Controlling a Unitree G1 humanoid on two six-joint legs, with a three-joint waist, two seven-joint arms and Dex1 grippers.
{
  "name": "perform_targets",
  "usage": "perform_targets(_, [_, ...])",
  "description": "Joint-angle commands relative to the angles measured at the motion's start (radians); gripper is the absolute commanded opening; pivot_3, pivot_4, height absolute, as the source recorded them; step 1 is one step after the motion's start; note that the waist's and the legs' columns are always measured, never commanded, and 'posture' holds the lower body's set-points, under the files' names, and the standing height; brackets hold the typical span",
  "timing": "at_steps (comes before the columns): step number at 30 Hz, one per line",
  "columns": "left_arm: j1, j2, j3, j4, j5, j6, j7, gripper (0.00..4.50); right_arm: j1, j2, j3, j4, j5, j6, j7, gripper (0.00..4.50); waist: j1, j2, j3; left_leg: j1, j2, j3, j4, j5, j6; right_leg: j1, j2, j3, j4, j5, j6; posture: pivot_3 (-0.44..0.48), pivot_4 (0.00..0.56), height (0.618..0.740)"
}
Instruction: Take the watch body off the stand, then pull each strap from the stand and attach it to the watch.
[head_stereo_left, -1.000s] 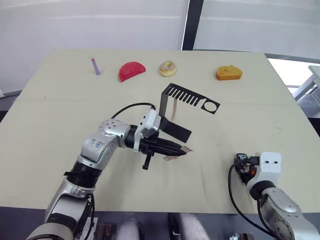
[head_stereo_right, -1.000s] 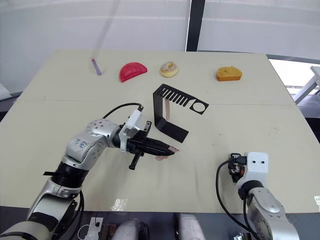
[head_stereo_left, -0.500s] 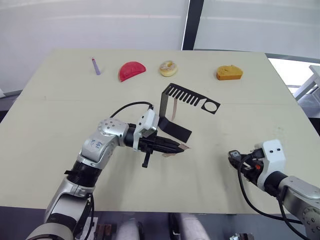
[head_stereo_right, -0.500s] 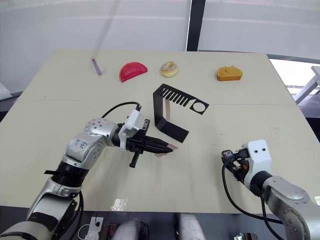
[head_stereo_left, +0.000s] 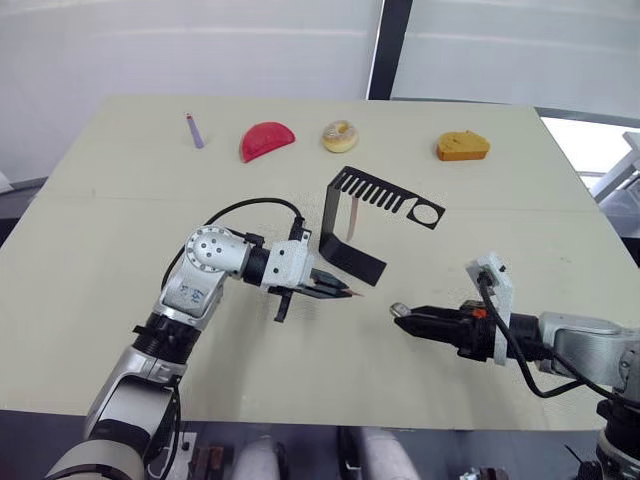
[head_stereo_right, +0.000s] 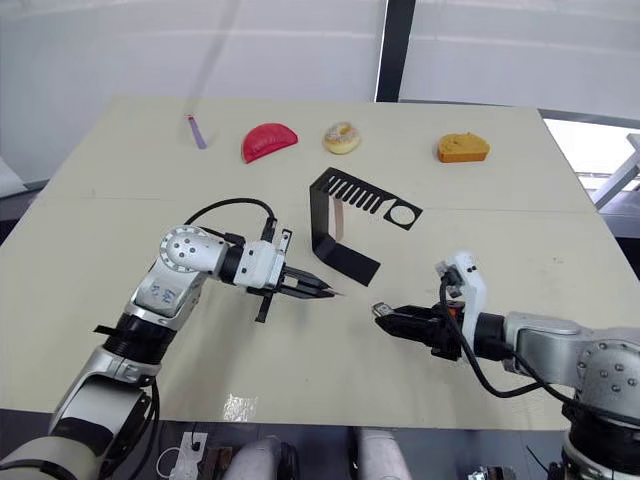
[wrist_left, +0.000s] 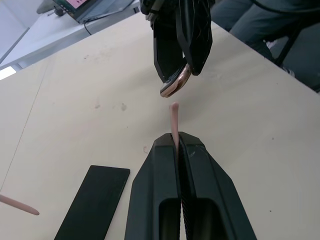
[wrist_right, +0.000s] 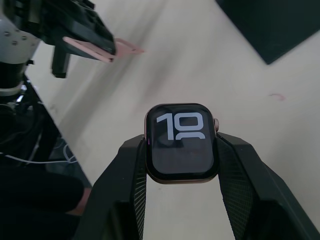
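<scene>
My left tool (head_stereo_left: 345, 292) pinches a pink strap (wrist_left: 173, 122) above the table (head_stereo_left: 120, 220), its long axis and free tip pointing at the watch body (wrist_right: 181, 142), clamped screen-up in my right tool (head_stereo_left: 400, 316) near it, before the stand (head_stereo_left: 350, 230).

a pale table (head_stereo_left: 120, 230) carries the black stand (head_stereo_left: 352, 262), purple stick (head_stereo_left: 194, 131), and three toy foods (head_stereo_left: 266, 139).

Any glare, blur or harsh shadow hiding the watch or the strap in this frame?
Right wrist view: watch body sharp, digits legible, background soft. Left wrist view: strap crisp between the left gripper fingers; far table blurs. Eye views: even light, faint shadows, bright window haze beyond the table.
</scene>
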Motion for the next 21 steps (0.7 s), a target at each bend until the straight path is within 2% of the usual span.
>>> perform_targets(1, [-0.010,0.003,-0.014,-0.009,0.022,-0.052,-0.003,0.00,-0.015,-0.065,0.087,0.054,0.220,-0.115,-0.149,1.51,0.000,0.000,0.000,0.000,0.000,0.000,0.000,0.000,0.000,0.000,0.000,0.000,0.000,0.000,0.000,0.000,0.150,0.737])
perform_targets(6, [-0.014,-0.007,-0.022,-0.008,0.043,-0.072,0.019,0.00,-0.031,-0.177,0.236,0.092,0.422,-0.276,-0.292,1.51,-0.003,0.000,0.000,0.000,0.001,0.000,0.000,0.000,0.000,0.000,0.000,0.000,0.000,0.000,0.000,0.000,0.150,0.737])
perform_targets(9, [-0.014,-0.007,-0.022,-0.009,0.048,-0.079,0.021,0.00,-0.041,-0.227,0.295,0.095,0.488,-0.341,-0.328,1.51,-0.003,0.000,0.000,0.000,0.001,0.000,0.000,0.000,0.000,0.000,0.000,0.000,0.000,0.000,0.000,0.000,0.150,0.737])
perform_targets(21, [-0.004,-0.011,-0.021,-0.024,0.051,-0.080,0.032,0.00,-0.063,-0.296,0.381,0.100,0.501,-0.426,-0.304,1.51,-0.002,0.000,0.000,-0.001,0.002,0.000,0.000,0.000,0.000,0.000,0.000,0.000,-0.002,0.000,0.001,0.000,0.150,0.737])
